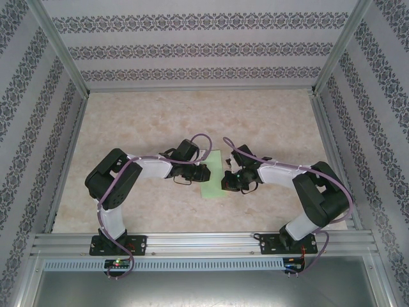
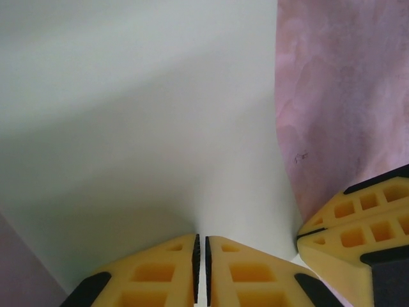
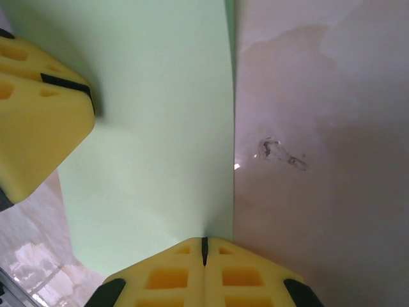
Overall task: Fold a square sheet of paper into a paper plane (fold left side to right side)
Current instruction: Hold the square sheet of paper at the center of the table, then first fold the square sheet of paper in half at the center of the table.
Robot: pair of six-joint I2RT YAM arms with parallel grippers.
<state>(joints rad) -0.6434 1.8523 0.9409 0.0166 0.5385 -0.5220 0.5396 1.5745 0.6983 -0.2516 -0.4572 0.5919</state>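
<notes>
The square sheet of paper point(image 1: 212, 187), pale mint green, lies mid-table between my two grippers and looks like a narrow strip from above. My left gripper point(image 1: 205, 173) meets it from the left. In the left wrist view the jaws point(image 2: 201, 238) are slightly open at the sheet point(image 2: 147, 115), which dips into the thin slit between them. My right gripper point(image 1: 225, 181) comes from the right. Its jaws point(image 3: 204, 240) are shut on the sheet point(image 3: 153, 141) just inside its right edge. The yellow fingers point(image 3: 45, 115) of the left gripper rest on the paper's far side. The paper plane is out of view.
The tabletop point(image 1: 147, 121) is a pale marbled surface with a small scuff mark point(image 3: 281, 153) right of the paper. Patterned walls and metal frame posts point(image 1: 64, 51) enclose the table on three sides. The right gripper's fingers point(image 2: 358, 236) sit close beside the left's.
</notes>
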